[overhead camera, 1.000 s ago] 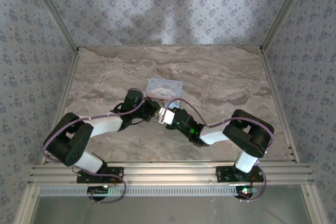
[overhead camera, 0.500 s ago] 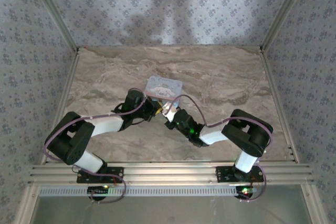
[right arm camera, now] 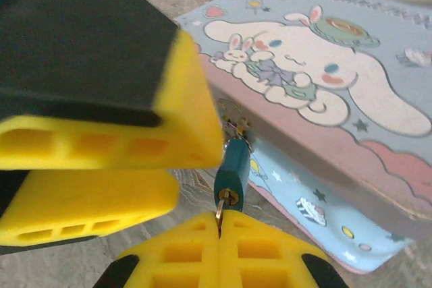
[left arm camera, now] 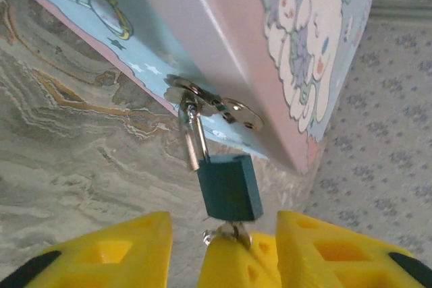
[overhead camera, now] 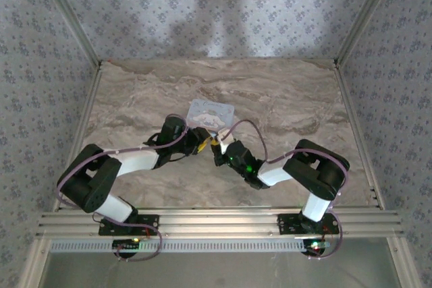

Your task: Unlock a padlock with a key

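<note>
The pale blue cartoon tin (overhead camera: 210, 114) lies near the middle of the tabletop (overhead camera: 290, 99), a little toward its far edge, and both my arms meet at the tin's near side. The small dark teal padlock (left arm camera: 229, 187) hangs there by its metal shackle (left arm camera: 194, 139) from the hasp (left arm camera: 216, 106) on the tin's front wall, its body pointing away from the tin toward my wrists. My right end effector (right arm camera: 217, 224) has its yellow fingers pressed together on the key (right arm camera: 226, 199), and the key's tip sits in the keyhole at the padlock's base, so the padlock is directly ahead of those fingertips and joined to them through the key. My left end effector (left arm camera: 223, 231) is partly open. Through its wrist camera the padlock and the key sit in the gap, just beyond the two fingertips. From my right wrist camera, one left finger (right arm camera: 101, 119) lies right beside the padlock, though I cannot tell whether it touches.
</note>
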You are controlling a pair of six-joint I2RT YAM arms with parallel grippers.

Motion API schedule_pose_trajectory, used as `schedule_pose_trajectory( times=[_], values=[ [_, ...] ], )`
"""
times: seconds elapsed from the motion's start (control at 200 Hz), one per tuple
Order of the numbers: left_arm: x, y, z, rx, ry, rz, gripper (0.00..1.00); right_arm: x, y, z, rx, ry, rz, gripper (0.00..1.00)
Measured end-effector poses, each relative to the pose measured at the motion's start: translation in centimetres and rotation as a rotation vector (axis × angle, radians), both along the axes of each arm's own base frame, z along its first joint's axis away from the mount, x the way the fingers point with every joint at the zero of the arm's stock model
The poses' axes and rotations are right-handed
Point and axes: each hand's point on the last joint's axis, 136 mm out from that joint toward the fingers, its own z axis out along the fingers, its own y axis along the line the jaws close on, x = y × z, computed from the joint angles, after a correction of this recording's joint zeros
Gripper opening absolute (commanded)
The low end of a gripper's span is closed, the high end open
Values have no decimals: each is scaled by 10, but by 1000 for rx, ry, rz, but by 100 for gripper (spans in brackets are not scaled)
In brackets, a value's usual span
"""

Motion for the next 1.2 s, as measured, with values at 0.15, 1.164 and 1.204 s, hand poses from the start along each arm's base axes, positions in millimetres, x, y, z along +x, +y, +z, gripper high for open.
schedule_pose_trajectory(
  times=[0.15,1.164,1.204],
  values=[
    [4,15,14,14,-37,18,60,-3,-4,-6,115,105,-29,0],
    [118,65,17,283,-123,-162,80,-8,-11,-35,633,616,-142,0],
    [120,63,11,289,-113,-177,80,-9,-10,-35,634,618,-141,0]
  ],
)
